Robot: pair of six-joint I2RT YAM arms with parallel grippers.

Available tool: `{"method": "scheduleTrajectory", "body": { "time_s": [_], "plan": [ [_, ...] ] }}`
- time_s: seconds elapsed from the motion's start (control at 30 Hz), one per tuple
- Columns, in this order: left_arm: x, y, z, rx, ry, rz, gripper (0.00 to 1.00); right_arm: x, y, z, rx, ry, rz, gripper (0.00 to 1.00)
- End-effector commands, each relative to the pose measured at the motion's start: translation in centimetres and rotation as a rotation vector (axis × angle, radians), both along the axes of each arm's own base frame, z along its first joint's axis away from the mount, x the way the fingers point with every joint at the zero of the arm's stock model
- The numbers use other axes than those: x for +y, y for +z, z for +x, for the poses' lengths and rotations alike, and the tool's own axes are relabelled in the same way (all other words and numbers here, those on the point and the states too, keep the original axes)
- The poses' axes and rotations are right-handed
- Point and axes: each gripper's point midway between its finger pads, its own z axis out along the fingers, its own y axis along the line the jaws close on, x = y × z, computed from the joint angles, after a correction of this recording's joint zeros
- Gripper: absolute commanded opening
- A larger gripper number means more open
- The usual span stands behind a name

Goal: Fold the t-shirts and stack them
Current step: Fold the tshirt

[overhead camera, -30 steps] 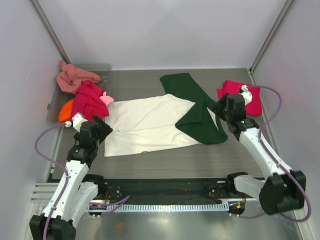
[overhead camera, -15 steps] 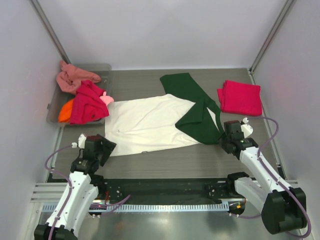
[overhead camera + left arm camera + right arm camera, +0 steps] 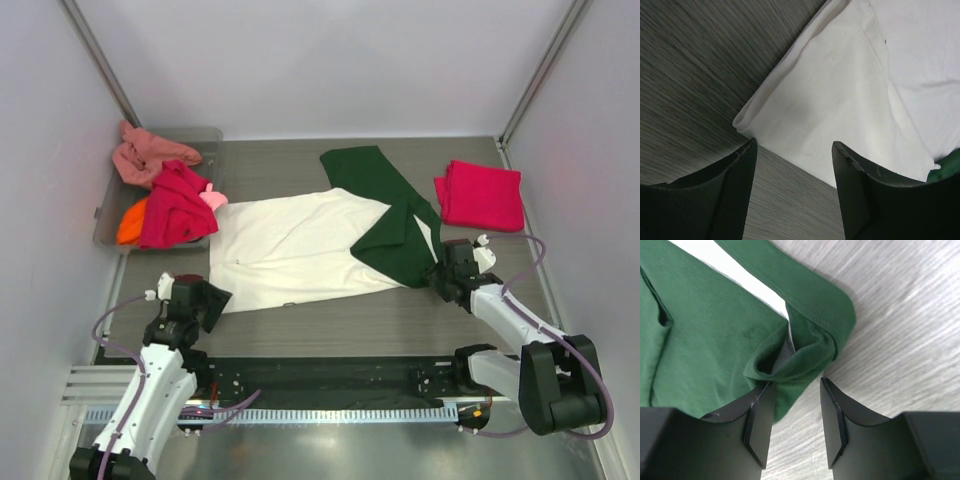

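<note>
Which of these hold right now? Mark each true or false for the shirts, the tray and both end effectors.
1. The cream-white t-shirt lies spread out on the table. True.
2. The crimson t-shirt sits crumpled in the tray. False: it lies folded on the table at the far right, outside the tray.
3. The left end effector is clamped on the white hem. False: its jaws stand open, with the hem corner just ahead of them.
4. The right end effector is at the end of the green sleeve. True.
5. A salmon t-shirt lies in the tray. True.
</note>
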Motion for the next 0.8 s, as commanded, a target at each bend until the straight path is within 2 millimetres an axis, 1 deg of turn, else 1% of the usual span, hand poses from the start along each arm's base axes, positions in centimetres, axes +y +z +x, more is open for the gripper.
{"method": "scheduleTrajectory", "body": {
  "time_s": [0.0,0.07,0.13,0.17,0.23,0.3,0.33,0.4,0.47,0.57,0.6,0.63,0.7,0.77],
  "plan": [
    [0.3,0.0,0.5,-0.021,0.026,0.006,0.62,-0.6,0.1,0.8,-0.036,-0.034,-0.016,0.47],
    [0.3,0.0,0.6,-0.024,0.028,0.002,0.62,-0.9,0.4,1.1,-0.058,-0.048,-0.029,0.46],
    [0.3,-0.2,0.6,-0.02,0.032,0.002,0.62,-1.5,0.5,1.3,-0.07,-0.069,-0.049,0.42],
    [0.3,-0.2,0.6,-0.023,0.036,0.001,0.62,-1.5,0.5,1.5,-0.072,-0.071,-0.056,0.35],
    [0.3,-0.6,0.6,-0.01,0.039,0.001,0.62,-1.9,0.5,1.9,-0.079,-0.082,-0.07,0.28],
    [0.4,-0.9,0.5,0.004,0.05,-0.002,0.62,-2.1,0.4,2.1,-0.079,-0.072,-0.091,0.12],
    [0.6,-1.2,0.4,0.012,0.058,0.003,0.61,-2.3,0.5,2.5,-0.095,-0.077,-0.102,0.01],
    [0.6,-1.5,0.4,0.021,0.068,0.006,0.61,-2.5,0.5,2.5,-0.097,-0.084,-0.115,0.01],
    [0.7,-1.7,0.6,0.014,0.076,0.003,0.6,-2.3,0.5,2.6,-0.102,-0.072,-0.108,0.01],
    [0.6,-2.1,0.7,0.016,0.087,-0.009,0.51,-2.1,0.5,2.7,-0.118,-0.066,-0.098,0.01],
    [0.6,-2.2,0.6,0.02,0.092,-0.011,0.44,-2.1,0.6,2.7,-0.124,-0.068,-0.096,0.01],
    [0.5,-2.3,0.5,0.026,0.09,-0.016,0.42,-2.1,0.6,2.7,-0.125,-0.064,-0.099,0.01],
    [0.6,-2.3,0.4,0.032,0.093,-0.014,0.38,-2.2,1.0,2.9,-0.139,-0.062,-0.102,0.01],
    [0.8,-2.5,-0.1,0.053,0.098,-0.001,0.38,-2.3,1.2,2.9,-0.145,-0.063,-0.107,0.01]
  ]
}}
